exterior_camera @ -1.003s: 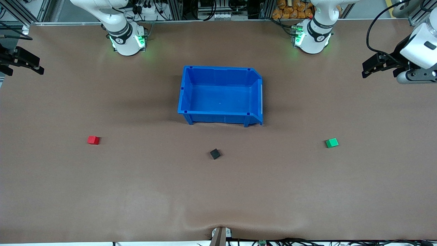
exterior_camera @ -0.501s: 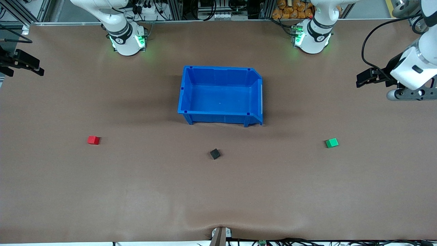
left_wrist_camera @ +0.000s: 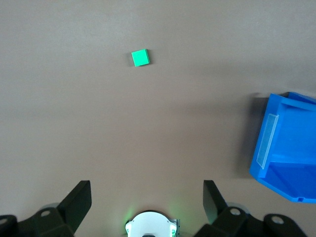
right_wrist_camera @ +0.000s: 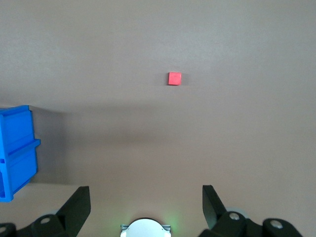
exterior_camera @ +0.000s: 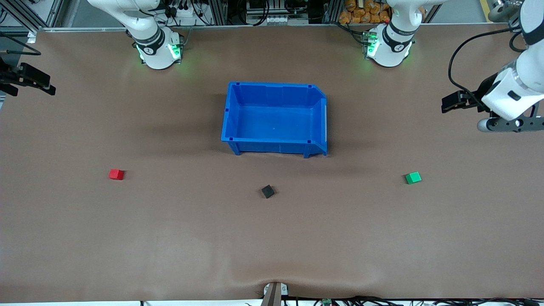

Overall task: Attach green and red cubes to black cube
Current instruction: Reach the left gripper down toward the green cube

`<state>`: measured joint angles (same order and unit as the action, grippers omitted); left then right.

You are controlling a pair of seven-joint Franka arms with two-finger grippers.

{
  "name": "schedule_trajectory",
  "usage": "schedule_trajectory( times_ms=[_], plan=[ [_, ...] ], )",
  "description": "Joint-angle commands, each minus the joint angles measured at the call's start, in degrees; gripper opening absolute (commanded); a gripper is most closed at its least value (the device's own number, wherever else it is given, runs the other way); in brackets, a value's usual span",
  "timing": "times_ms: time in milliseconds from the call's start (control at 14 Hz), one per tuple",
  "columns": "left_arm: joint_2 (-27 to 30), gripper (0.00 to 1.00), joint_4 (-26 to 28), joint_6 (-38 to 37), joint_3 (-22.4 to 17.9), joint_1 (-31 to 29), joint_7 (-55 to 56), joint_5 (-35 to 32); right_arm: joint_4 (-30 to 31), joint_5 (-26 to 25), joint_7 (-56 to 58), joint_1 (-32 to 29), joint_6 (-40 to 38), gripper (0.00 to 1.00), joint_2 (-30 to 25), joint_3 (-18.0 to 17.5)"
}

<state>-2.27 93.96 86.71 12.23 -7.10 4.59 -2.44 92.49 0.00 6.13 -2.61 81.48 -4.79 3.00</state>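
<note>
Claws hang wide open and empty on both arms. Going from the right arm's end: the right claw [exterior_camera: 25, 80] hovers over the worktop [exterior_camera: 170, 238] edge, with the red cube [exterior_camera: 116, 174] at about five o'clock from it. At mid-worktop sits the blue bin [exterior_camera: 274, 117], the black cube [exterior_camera: 267, 191] at its six o'clock, nearer the front camera. Next comes the green cube [exterior_camera: 413, 177], and at its one o'clock the left claw [exterior_camera: 457, 102] hovers over bare worktop.
</note>
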Motion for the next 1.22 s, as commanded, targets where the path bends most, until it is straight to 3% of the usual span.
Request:
schedule_trajectory(
  times_ms=[0,430,1146],
  plan=[
    [-4.9,1.00,-3.3,-0.7,0.2,-0.9,-0.6,-1.2,-0.1,0.7,0.1,-1.0,0.4,1.00,0.8,-0.5],
    [-13.0,1.00,-2.1,7.0,0.2,-3.4,-1.0,-0.5,0.1,0.3,0.1,-0.9,1.3,1.00,0.9,-0.5],
    [-19.6,1.00,11.8,31.9,0.1,-5.6,0.1,-1.0,0.3,0.4,0.7,-0.8,3.7,1.00,1.2,-0.6]
  ],
)
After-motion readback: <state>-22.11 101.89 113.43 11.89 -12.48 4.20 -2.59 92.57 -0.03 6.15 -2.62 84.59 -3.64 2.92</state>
